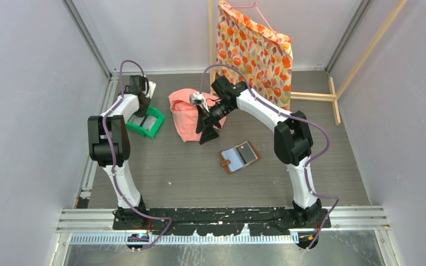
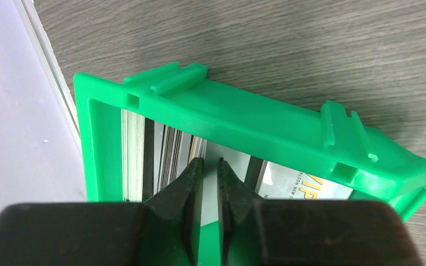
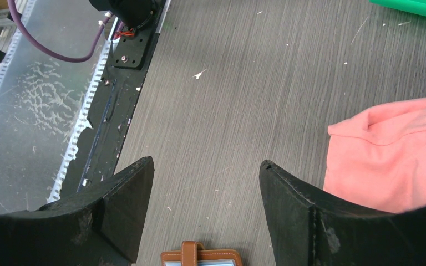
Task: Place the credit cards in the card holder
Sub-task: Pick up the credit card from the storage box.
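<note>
Left end effector point(image 2: 209, 162) sits among the credit cards point(image 2: 163, 152).

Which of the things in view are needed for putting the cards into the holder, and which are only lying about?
Needed:
- cards, standing in the green tray
- card holder, lying open

Only lying about:
- pink cloth
- floral cloth
- wooden frame
</note>
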You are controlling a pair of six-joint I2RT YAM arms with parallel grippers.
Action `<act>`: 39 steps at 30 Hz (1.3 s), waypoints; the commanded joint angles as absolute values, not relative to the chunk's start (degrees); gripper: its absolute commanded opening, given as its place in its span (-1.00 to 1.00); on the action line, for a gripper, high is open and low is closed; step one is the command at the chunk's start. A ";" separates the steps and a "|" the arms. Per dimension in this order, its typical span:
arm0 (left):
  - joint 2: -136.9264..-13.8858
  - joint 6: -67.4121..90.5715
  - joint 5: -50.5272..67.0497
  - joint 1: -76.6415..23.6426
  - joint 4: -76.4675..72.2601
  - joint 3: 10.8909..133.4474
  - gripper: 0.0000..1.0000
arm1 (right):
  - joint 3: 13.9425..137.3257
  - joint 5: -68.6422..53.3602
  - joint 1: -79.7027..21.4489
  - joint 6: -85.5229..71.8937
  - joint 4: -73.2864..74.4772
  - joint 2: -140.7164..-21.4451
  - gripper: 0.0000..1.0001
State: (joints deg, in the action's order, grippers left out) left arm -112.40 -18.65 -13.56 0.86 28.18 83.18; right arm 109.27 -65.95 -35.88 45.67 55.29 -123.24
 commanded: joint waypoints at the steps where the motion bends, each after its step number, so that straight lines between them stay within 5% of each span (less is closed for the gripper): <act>1: -111.89 -19.09 -14.69 1.01 26.79 82.66 -0.78 | 109.42 -67.85 -35.71 45.97 54.90 -119.62 0.49; 11: -107.84 -19.23 -12.13 1.00 28.06 83.14 -0.99 | 109.34 -67.94 -35.71 46.05 55.04 -119.69 0.49; 39: -100.79 -14.63 -3.85 3.20 33.55 85.27 -0.99 | 110.00 -68.37 -35.69 45.97 55.15 -120.21 0.48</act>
State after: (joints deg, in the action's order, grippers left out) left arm -104.64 -16.75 -7.09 1.54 32.99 83.13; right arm 109.27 -66.37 -35.88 45.69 55.31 -123.24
